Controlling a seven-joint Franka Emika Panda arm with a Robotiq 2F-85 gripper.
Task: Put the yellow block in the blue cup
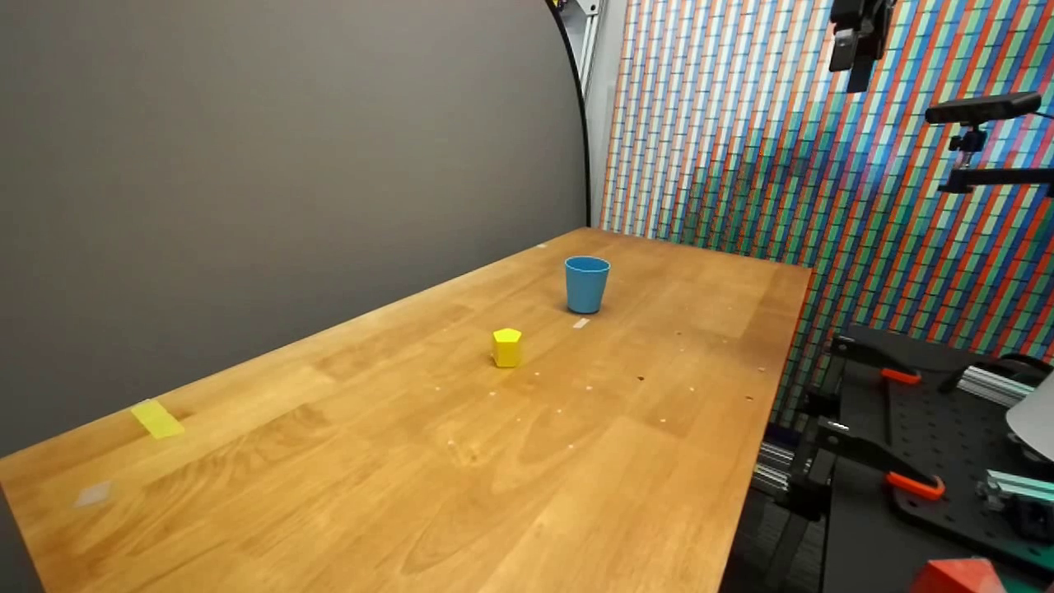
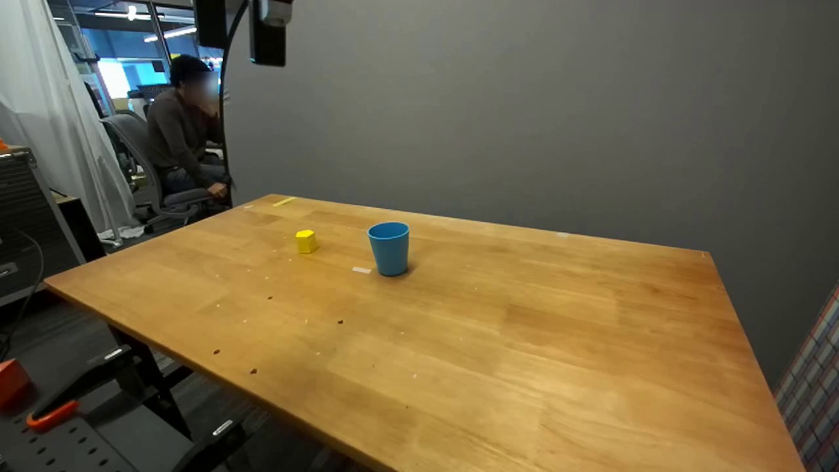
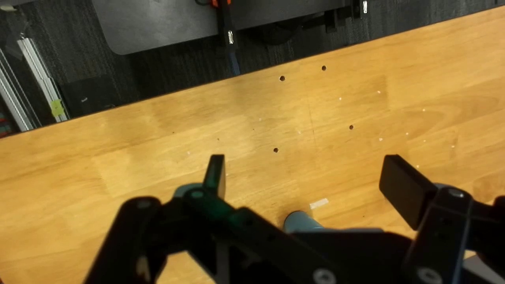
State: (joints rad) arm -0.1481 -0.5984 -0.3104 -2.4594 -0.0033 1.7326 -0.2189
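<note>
Yellow block (image 1: 507, 349), five-sided on top, sits just below frame centre in an exterior view; end effector (image 3: 305, 169) spread wide, holding nothing; an off-square pinch could twist the block loose.

Soft shadow beside blue cup (image 2: 391, 252); sheen on tabletop (image 2: 498, 328).

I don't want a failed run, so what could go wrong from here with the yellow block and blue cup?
The yellow block doesn't show in the wrist view, so the open gripper might come down off target. The blue cup, partly hidden behind the gripper there, could get knocked. The flat yellow strip might be mistaken for the block.
</note>
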